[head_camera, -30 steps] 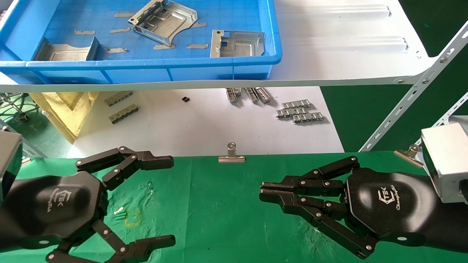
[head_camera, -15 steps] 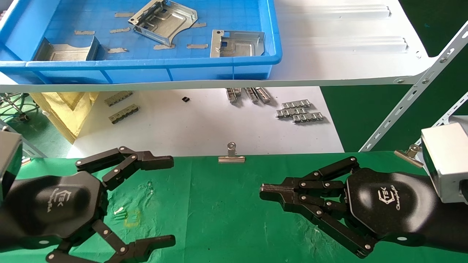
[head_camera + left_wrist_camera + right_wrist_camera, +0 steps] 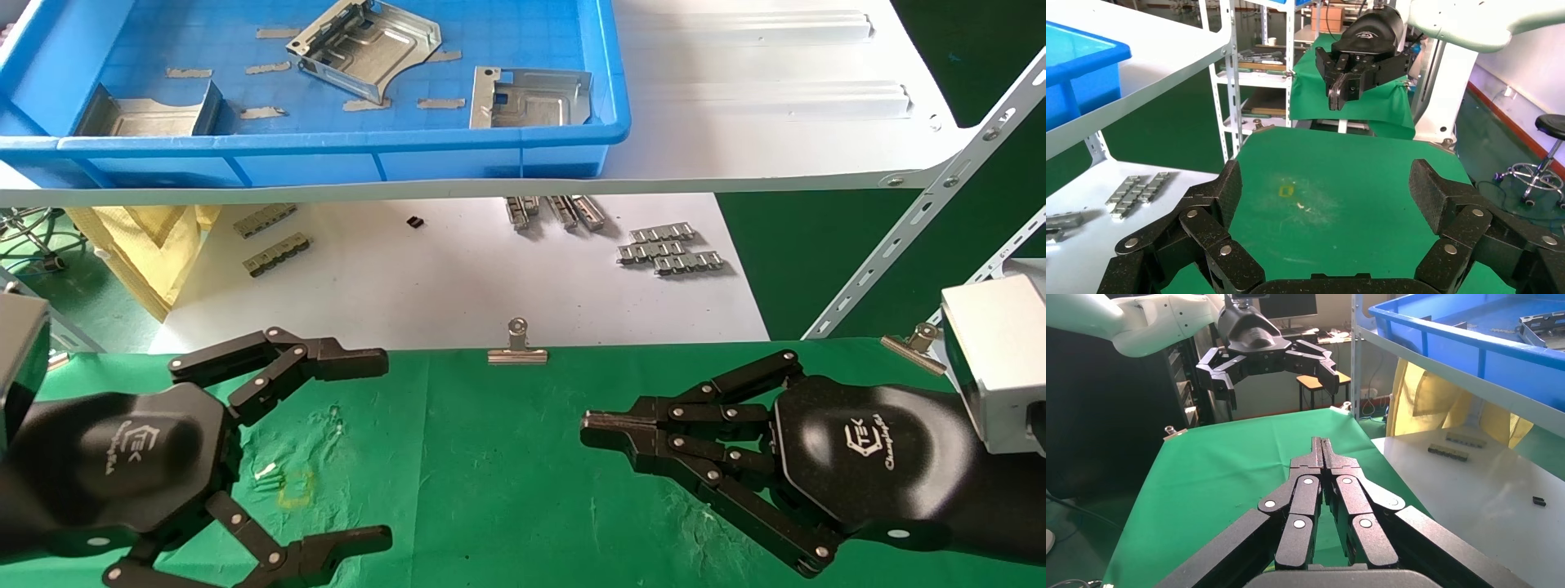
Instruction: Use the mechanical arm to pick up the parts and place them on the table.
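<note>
Three shiny silver parts lie in the blue bin (image 3: 458,155) on the white shelf: one at its left front (image 3: 151,114), one tilted at the back middle (image 3: 368,45), one at its right front (image 3: 529,98). My left gripper (image 3: 380,445) hovers open and empty over the left of the green table (image 3: 490,457); in its wrist view (image 3: 1324,190) only cloth, a yellow square mark (image 3: 1286,191) and a few small white bits lie between the fingers. My right gripper (image 3: 590,430) is shut and empty over the right of the table, also seen in its wrist view (image 3: 1321,443).
Below the shelf a white sheet (image 3: 458,278) carries small grey toothed strips (image 3: 668,249) and darker strips (image 3: 274,237). Silver binder clips (image 3: 517,347) hold the cloth's far edge. A slanted white shelf strut (image 3: 923,220) stands at the right. Yellow fabric (image 3: 139,245) hangs at the left.
The right gripper's fingers have closed fully together from a slight gap. The left gripper and the parts have not moved.
</note>
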Controlling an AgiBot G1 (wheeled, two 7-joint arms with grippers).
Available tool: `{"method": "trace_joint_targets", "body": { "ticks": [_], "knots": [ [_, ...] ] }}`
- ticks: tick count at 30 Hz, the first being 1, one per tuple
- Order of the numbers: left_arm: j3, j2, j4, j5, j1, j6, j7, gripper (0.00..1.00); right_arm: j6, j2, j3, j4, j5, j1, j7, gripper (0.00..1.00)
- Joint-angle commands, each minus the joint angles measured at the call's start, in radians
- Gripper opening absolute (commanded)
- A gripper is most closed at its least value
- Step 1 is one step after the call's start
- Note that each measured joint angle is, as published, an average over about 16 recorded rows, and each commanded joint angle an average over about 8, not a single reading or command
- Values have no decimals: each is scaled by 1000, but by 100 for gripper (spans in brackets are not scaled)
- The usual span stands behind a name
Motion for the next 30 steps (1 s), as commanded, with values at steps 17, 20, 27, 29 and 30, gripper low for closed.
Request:
{"method": "trace_joint_targets", "body": {
  "ticks": [17, 20, 27, 29, 30],
  "knots": [
    [0, 0, 0, 0, 0, 0, 0, 100, 0, 0, 0, 0, 0, 0, 0, 29],
    [0, 0, 0, 0, 0, 0, 0, 100, 0, 0, 0, 0, 0, 0, 0, 66],
    [1, 4, 0, -1, -2, 0, -2, 100, 0, 0, 0, 0, 0, 0, 0, 100],
    [5, 11, 5, 2, -9, -1, -5, 100, 0, 0, 0, 0, 0, 0, 0, 100],
    [7, 18, 11, 4, -16, -3, -5, 100, 0, 0, 0, 0, 0, 0, 0, 100]
  ]
}}
